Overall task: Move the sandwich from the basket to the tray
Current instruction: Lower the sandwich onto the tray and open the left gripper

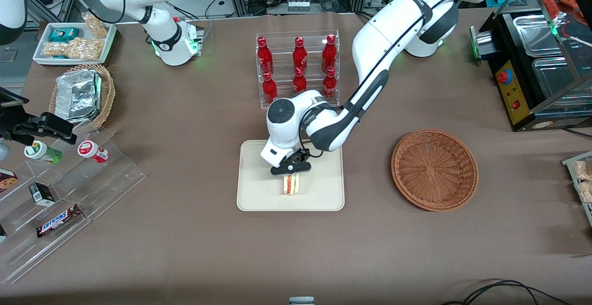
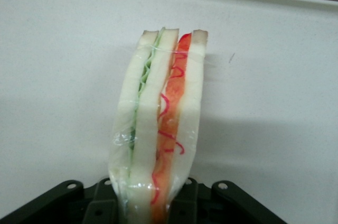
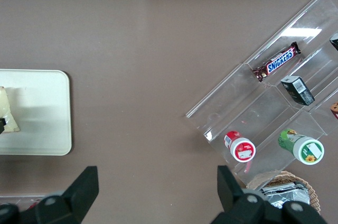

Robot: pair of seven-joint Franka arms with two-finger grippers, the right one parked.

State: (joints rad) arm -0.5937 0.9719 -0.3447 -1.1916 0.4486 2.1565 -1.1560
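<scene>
The sandwich [image 1: 291, 185] is a wrapped white-bread wedge with green and red-orange filling. It stands on edge on the cream tray [image 1: 259, 194], near the tray's middle. My left gripper [image 1: 290, 171] is right above it, shut on the sandwich's upper end. In the left wrist view the sandwich [image 2: 158, 123] runs out from between the black fingers [image 2: 103, 205] of the gripper [image 2: 149, 203], its lower edge against the tray [image 2: 274, 76]. The reddish-brown basket [image 1: 434, 170] lies empty beside the tray, toward the working arm's end of the table. The right wrist view catches the tray [image 3: 37, 118].
A clear rack of red bottles [image 1: 298, 66] stands farther from the front camera than the tray. Toward the parked arm's end are clear stepped shelves with snacks [image 1: 60, 189], a tan basket of foil packs [image 1: 83, 96] and a white tray of packets [image 1: 74, 43]. A black appliance [image 1: 532, 73] sits at the working arm's end.
</scene>
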